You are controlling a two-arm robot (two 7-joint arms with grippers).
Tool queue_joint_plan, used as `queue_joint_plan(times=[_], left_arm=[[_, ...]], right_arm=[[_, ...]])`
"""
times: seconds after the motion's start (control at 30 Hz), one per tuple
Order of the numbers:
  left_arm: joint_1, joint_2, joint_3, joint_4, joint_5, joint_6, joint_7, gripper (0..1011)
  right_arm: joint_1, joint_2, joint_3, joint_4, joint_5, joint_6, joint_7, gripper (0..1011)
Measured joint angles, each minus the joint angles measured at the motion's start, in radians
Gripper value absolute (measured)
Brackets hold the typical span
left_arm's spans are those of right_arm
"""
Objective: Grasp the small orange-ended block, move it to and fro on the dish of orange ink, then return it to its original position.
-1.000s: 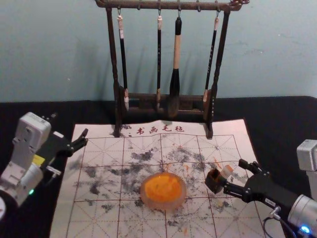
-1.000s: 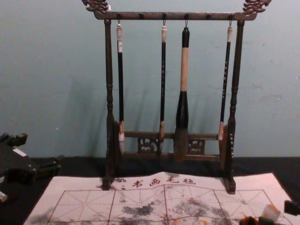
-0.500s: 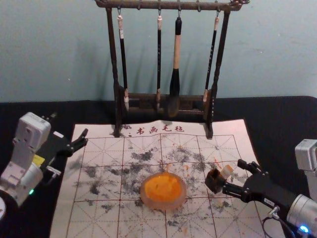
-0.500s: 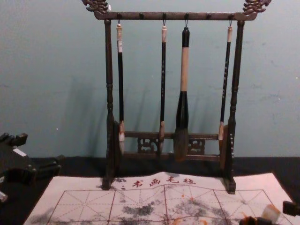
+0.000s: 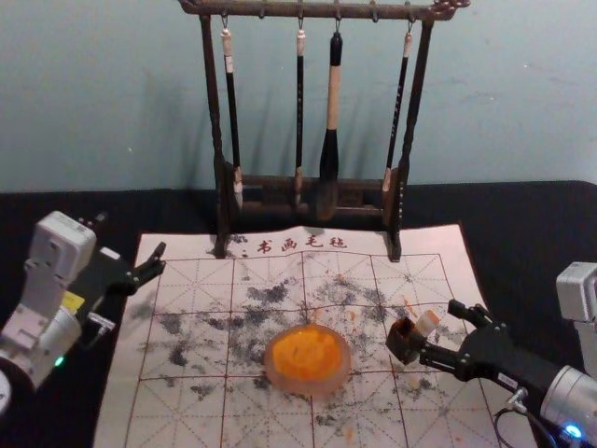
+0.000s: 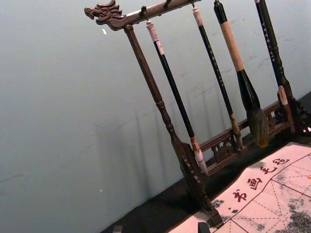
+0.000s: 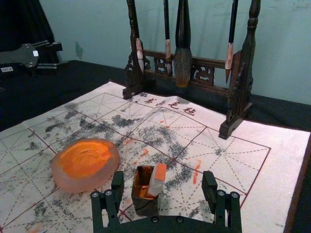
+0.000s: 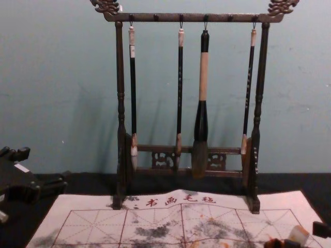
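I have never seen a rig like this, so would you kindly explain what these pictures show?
This is a two-armed robot. The head picture looks down at the work, the chest picture looks forward from lower down, and each wrist picture comes from that arm's own camera.

On the black table lies a gridded mat. It bears a dish of orange ink and a small dark box, where an orange-ended block leans. Behind, four brushes hang from a rack.

The right tool is open around box and block; the left tool is open by the mat's left edge. Neither grips anything.
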Motion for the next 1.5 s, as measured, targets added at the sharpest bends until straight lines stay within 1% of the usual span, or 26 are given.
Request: queue_joint_plan(times=[0.37,0.57,0.63,0.67,0.7,0.77,0.8,0.87,0.9,0.97,1.0,1.07,1.13,1.2,1.23,1.27,1.3,1.33,1.4,1.5], left_arm=[[0.000,0.000,0.000,0.000,0.000,0.000,0.000,1001],[0.000,0.000,0.000,0.000,0.000,0.000,0.000,1001],[0.000,0.000,0.000,0.000,0.000,0.000,0.000,1001],[0.000,0.000,0.000,0.000,0.000,0.000,0.000,1001],[0.000,0.000,0.000,0.000,0.000,0.000,0.000,1001],[0.000,0.000,0.000,0.000,0.000,0.000,0.000,1001],[0.000,0.000,0.000,0.000,0.000,0.000,0.000,1001],[0.000,0.000,0.000,0.000,0.000,0.000,0.000,1001],[0.000,0.000,0.000,0.000,0.000,0.000,0.000,1001],[0.000,0.000,0.000,0.000,0.000,0.000,0.000,1001],[0.000,0.000,0.000,0.000,0.000,0.000,0.000,1001],[0.000,0.000,0.000,0.000,0.000,0.000,0.000,1001],[0.000,0.000,0.000,0.000,0.000,0.000,0.000,1001],[0.000,0.000,0.000,0.000,0.000,0.000,0.000,1001],[0.000,0.000,0.000,0.000,0.000,0.000,0.000,1001],[0.000,0.000,0.000,0.000,0.000,0.000,0.000,1001],[0.000,0.000,0.000,0.000,0.000,0.000,0.000,1001],[0.000,0.000,0.000,0.000,0.000,0.000,0.000,1001],[0.000,0.000,0.000,0.000,0.000,0.000,0.000,1001],[0.000,0.000,0.000,0.000,0.000,0.000,0.000,1001]], right_arm=[[0.000,0.000,0.000,-0.001,0.000,-0.001,0.000,1002],[0.000,0.000,0.000,-0.001,0.000,-0.001,0.000,903],[0.000,0.000,0.000,-0.001,0.000,-0.001,0.000,850],[0.000,0.000,0.000,-0.001,0.000,-0.001,0.000,797],[0.000,0.000,0.000,-0.001,0.000,-0.001,0.000,797],[0.000,0.000,0.000,-0.001,0.000,-0.001,0.000,722],[0.000,0.000,0.000,-0.001,0.000,-0.001,0.000,706],[0.000,0.000,0.000,-0.001,0.000,-0.001,0.000,604],[0.000,0.000,0.000,-0.001,0.000,-0.001,0.000,604],[0.000,0.000,0.000,-0.001,0.000,-0.001,0.000,543],[0.000,0.000,0.000,-0.001,0.000,-0.001,0.000,482],[0.000,0.000,0.000,-0.001,0.000,-0.001,0.000,448],[0.000,0.000,0.000,-0.001,0.000,-0.001,0.000,359],[0.000,0.000,0.000,-0.001,0.000,-0.001,0.000,321],[0.000,0.000,0.000,-0.001,0.000,-0.001,0.000,256],[0.000,0.000,0.000,-0.001,0.000,-0.001,0.000,243],[0.000,0.000,0.000,-0.001,0.000,-0.001,0.000,201],[0.000,0.000,0.000,-0.001,0.000,-0.001,0.000,190],[0.000,0.000,0.000,-0.001,0.000,-0.001,0.000,133],[0.000,0.000,0.000,-0.001,0.000,-0.001,0.000,113]])
